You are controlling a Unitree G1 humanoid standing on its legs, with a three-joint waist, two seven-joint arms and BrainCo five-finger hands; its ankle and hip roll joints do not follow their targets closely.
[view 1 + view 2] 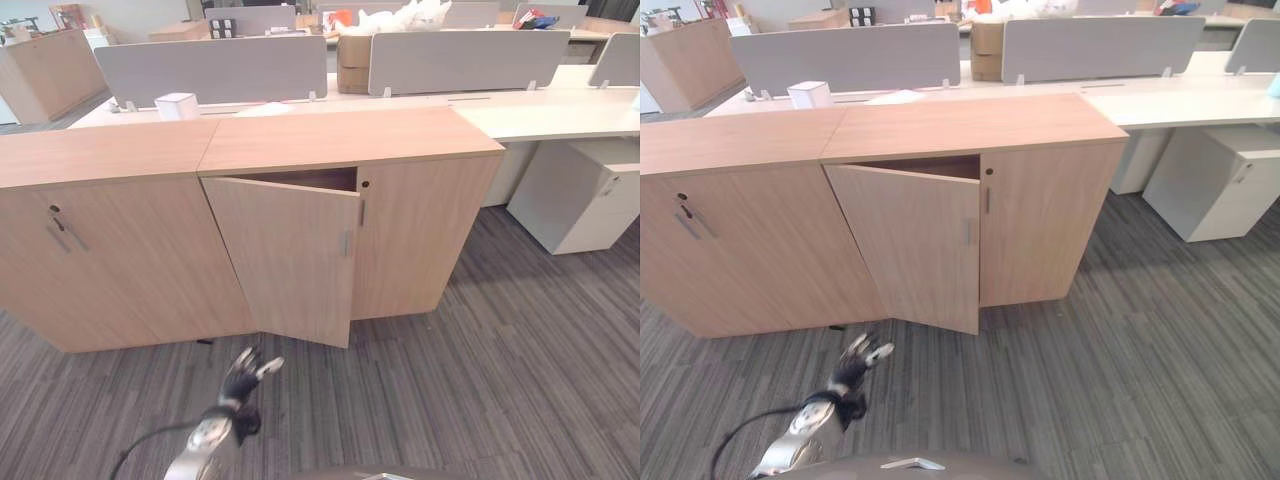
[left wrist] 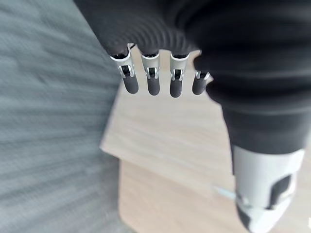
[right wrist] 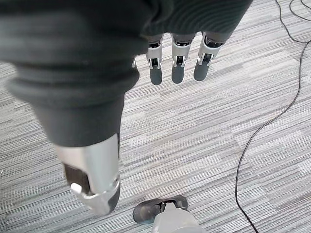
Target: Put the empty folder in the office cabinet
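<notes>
The light wood office cabinet (image 1: pixel 350 140) stands in front of me on grey carpet. Its left door (image 1: pixel 285 255) hangs ajar, swung out toward me, with a dark gap at the top; the right door (image 1: pixel 420 230) is closed. My left hand (image 1: pixel 243 380) reaches low over the carpet just in front of the ajar door, fingers (image 2: pixel 153 82) straight and holding nothing. In the left wrist view the wooden door (image 2: pixel 165 145) lies past them. My right hand (image 3: pixel 177 68) hangs over bare carpet with relaxed fingers, holding nothing.
A second wood cabinet (image 1: pixel 90 250) adjoins on the left, doors closed. Behind are white desks with grey dividers (image 1: pixel 215 68), a white box (image 1: pixel 177 105) and a cardboard box (image 1: pixel 353 62). A white drawer unit (image 1: pixel 580 190) stands at the right.
</notes>
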